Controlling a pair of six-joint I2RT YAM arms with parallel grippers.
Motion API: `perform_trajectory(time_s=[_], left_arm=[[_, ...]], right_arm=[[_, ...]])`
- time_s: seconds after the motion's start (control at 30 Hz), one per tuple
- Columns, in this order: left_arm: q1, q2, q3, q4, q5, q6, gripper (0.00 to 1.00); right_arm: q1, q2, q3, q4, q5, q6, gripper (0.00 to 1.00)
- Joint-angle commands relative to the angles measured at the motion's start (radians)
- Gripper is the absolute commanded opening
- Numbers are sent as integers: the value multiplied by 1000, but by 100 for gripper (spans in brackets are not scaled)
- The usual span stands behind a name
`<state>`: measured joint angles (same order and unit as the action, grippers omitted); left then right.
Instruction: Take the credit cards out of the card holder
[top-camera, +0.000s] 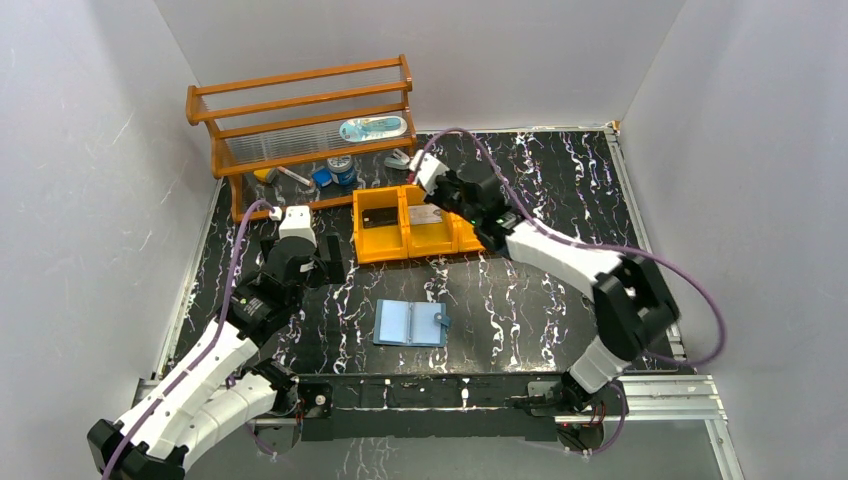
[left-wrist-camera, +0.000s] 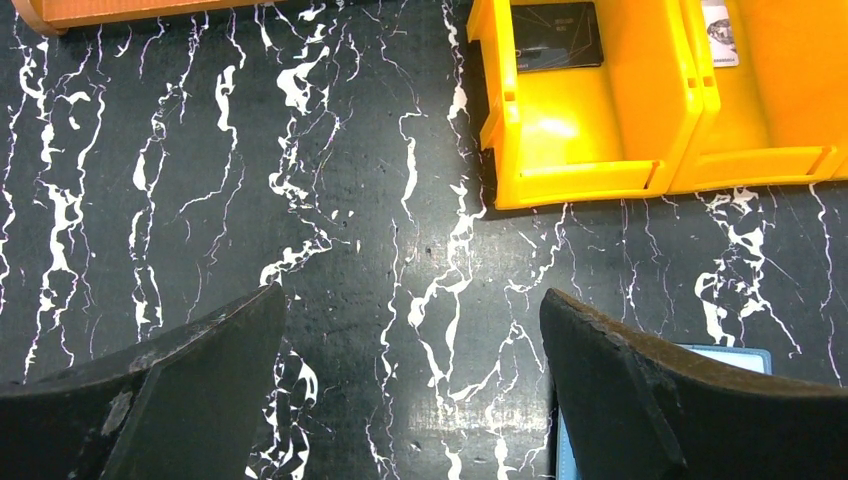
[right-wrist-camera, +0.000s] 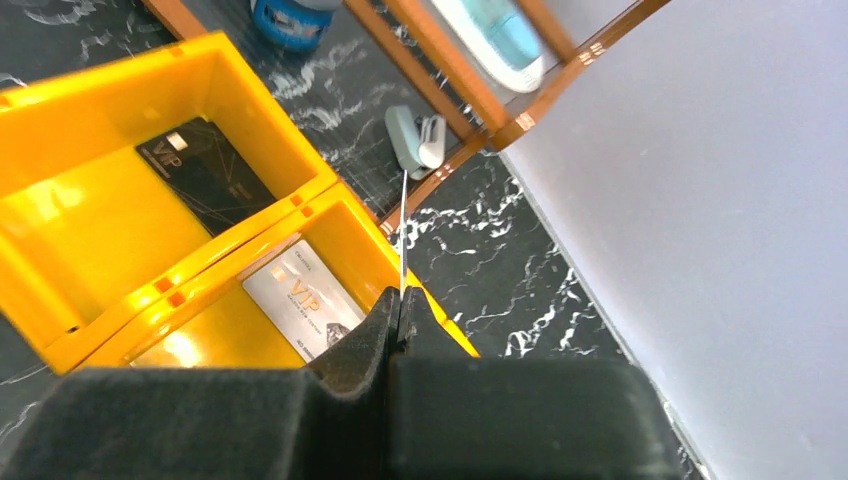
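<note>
The right jaws pinched a thin pale card over the yellow plastic tray. The left jaws gaped open.

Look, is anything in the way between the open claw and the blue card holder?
Nothing visible. The left gripper hangs open above the table, and only bare surface lies between it and the card holder.
</note>
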<state>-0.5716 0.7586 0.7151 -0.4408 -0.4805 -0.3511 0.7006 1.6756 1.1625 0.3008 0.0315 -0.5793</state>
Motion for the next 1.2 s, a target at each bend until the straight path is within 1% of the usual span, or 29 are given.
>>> perform_trajectory(time_s=[0.0,0.07,0.17,0.3,0.43,0.6,0.73,0.9,1.03,1.17], left_arm=[[7,-43,-2,20,-16,1,98],[7,-51,-7,26,-9,0,98],[9,-50,-9,30,1,3,98],[10,-46,-6,29,9,3,98],[12,-47,-7,31,16,3,98],[12,-50,-8,31,16,4,98],[12,-50,-10,30,13,6,98],[14,-48,-12,29,10,8,98],[14,-48,-11,31,11,8,98],[15,-48,-11,33,15,9,98]], right_arm=[[5,-211,-135,37,-14,6,0],[5,-272,-182,7,-14,6,0],[4,-320,-177,-133,-14,6,0],[5,-320,-177,-261,-14,6,0],[4,-282,-157,-289,-14,6,0],[4,-159,-10,-314,-14,6,0],[3,9,224,-470,-14,6,0],[2,165,432,-556,-24,6,0],[3,240,491,-594,0,6,0],[3,274,476,-572,45,6,0]])
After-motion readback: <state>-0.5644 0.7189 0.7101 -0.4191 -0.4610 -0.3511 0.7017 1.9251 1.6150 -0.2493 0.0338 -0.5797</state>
